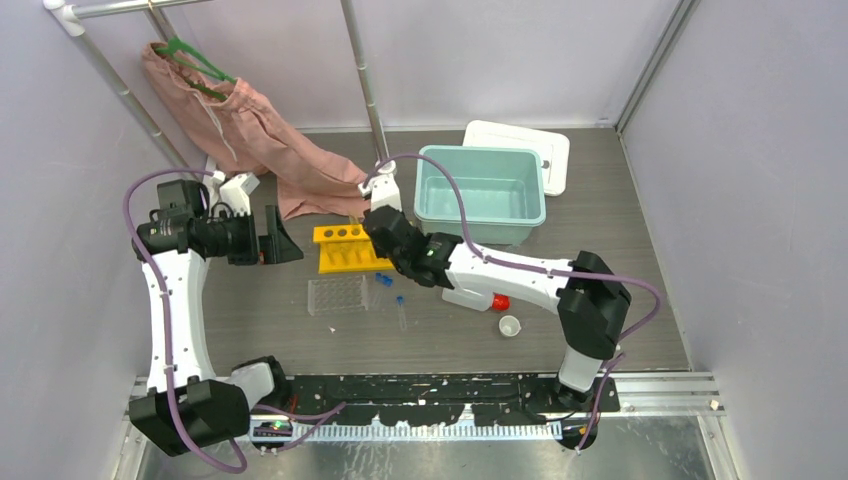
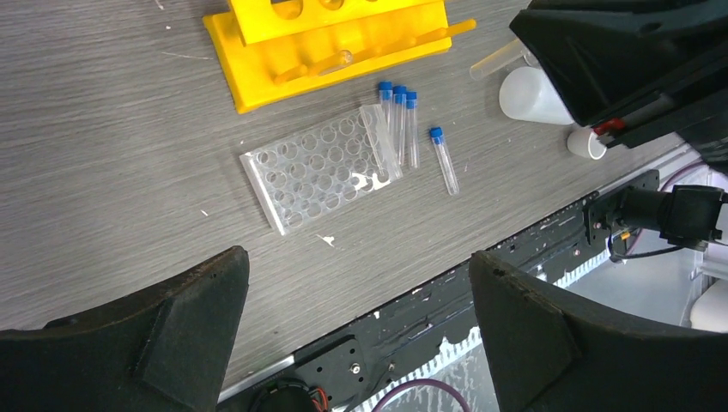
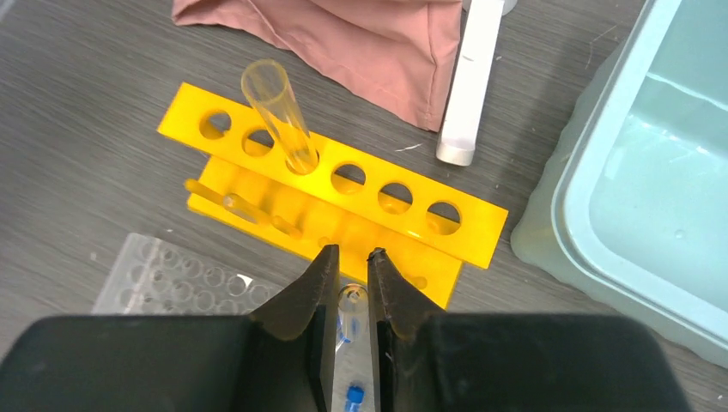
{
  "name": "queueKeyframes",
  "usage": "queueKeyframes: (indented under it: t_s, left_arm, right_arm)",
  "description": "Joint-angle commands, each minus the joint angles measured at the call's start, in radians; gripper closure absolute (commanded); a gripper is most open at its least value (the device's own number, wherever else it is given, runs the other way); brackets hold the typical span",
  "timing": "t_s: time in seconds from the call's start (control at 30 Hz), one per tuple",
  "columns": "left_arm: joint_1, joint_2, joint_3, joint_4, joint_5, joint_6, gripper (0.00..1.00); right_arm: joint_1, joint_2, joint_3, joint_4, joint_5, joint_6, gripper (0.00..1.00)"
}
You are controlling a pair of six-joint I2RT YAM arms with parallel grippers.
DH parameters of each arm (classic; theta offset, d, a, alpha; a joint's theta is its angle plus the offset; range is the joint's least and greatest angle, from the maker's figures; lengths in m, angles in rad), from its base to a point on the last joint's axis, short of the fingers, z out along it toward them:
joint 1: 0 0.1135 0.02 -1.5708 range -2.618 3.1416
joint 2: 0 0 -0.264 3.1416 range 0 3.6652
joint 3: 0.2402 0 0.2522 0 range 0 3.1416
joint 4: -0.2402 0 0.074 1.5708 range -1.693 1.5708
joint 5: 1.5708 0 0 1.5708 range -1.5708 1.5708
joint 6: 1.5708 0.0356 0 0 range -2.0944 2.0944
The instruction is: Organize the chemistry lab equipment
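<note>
My right gripper (image 1: 385, 238) hovers at the near side of the yellow tube rack (image 3: 343, 206), shut on a small clear tube (image 3: 352, 302) that I see end-on between its jaws. One clear tube (image 3: 279, 116) stands tilted in a hole of the rack. The clear well tray (image 2: 318, 167) lies in front of the rack, with blue-capped tubes (image 2: 399, 120) beside it and one more (image 2: 444, 159) apart. A white squeeze bottle with a red nozzle (image 1: 475, 297) and a tiny white cup (image 1: 509, 325) lie under the right arm. My left gripper (image 2: 360, 266) is open and empty, left of the rack.
A teal bin (image 1: 480, 190) stands behind the rack on the right, its white lid (image 1: 520, 150) behind it. The pink garment (image 1: 260, 130) on a green hanger drapes onto the table at back left. A white post foot (image 3: 472, 77) stands between garment and bin.
</note>
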Motion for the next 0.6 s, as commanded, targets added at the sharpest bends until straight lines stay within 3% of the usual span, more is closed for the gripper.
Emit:
queueKeyframes:
  t_s: [0.0, 0.17, 0.57]
  left_arm:
    - [0.004, -0.006, 0.032, 0.009, -0.024, -0.004, 0.00]
    - [0.005, -0.002, 0.027, 0.011, -0.031, 0.002, 0.00]
    - [0.005, 0.008, 0.008, 0.020, -0.038, 0.006, 0.00]
  right_arm:
    - [0.032, -0.042, -0.070, 0.342, 0.147, -0.142, 0.99]
    - [0.040, -0.004, -0.106, 0.430, 0.194, -0.183, 0.99]
    - [0.040, 0.031, -0.136, 0.463, 0.211, -0.161, 0.99]
